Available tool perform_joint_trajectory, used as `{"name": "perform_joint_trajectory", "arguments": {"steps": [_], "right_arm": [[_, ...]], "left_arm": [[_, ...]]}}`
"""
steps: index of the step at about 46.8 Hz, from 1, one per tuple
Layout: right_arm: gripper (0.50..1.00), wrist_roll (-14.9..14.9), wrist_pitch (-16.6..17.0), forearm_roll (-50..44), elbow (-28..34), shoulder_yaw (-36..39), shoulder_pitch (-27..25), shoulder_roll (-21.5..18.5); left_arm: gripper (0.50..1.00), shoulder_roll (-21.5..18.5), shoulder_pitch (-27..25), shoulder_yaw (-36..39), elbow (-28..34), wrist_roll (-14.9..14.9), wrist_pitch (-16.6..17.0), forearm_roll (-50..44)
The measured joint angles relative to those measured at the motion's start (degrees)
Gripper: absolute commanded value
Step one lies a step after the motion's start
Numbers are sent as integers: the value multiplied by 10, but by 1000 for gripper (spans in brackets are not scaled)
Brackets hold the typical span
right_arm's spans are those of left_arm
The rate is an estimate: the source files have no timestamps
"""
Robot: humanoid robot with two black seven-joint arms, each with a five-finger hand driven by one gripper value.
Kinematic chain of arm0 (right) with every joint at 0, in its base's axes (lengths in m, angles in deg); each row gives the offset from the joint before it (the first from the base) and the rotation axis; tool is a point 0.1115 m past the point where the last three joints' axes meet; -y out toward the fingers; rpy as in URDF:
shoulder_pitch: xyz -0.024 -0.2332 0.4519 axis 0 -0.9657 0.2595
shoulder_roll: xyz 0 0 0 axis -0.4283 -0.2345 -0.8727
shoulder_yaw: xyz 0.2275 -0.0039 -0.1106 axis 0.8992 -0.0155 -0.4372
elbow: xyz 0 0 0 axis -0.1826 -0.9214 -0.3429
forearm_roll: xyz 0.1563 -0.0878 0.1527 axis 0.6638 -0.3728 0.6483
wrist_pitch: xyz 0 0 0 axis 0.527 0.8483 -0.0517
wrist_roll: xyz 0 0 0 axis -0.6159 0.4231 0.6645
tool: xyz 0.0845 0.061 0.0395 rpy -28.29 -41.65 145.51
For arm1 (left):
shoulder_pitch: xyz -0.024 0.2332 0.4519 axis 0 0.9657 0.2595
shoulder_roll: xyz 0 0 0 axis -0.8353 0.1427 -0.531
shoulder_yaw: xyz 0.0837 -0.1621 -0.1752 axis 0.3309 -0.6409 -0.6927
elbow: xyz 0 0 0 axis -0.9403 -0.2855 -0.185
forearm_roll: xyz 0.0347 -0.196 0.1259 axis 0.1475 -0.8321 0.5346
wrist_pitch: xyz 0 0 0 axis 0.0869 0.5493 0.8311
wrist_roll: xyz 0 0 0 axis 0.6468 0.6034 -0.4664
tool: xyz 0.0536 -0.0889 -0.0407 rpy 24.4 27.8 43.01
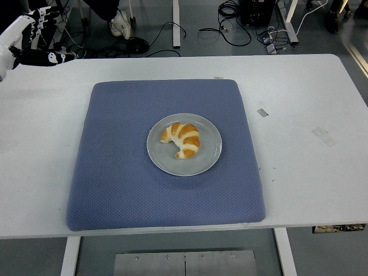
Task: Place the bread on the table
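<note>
From my remote seat, the croissant (181,140) sits on a grey plate (210,158) mid blue mat (115,172), my empty left hand (31,37) loosely open at the desk's (299,92) far-left corner; a long reach risks nudging the plate.

The blue mat (167,190) looks like cloth with a fine dimpled weave, matt and slightly rough. The grey plate (198,163) on it is smooth with a dull sheen, perhaps ceramic or plastic. The croissant (181,138) has a glossy golden crust with paler bands. The white table (305,115) is smooth and matt.
</note>
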Motion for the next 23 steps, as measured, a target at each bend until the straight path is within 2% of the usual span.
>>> {"name": "perform_joint_trajectory", "arguments": {"steps": [23], "right_arm": [[1000, 0, 0, 0, 0, 0, 0, 0]], "left_arm": [[965, 2, -2, -2, -2, -3, 1, 1]]}}
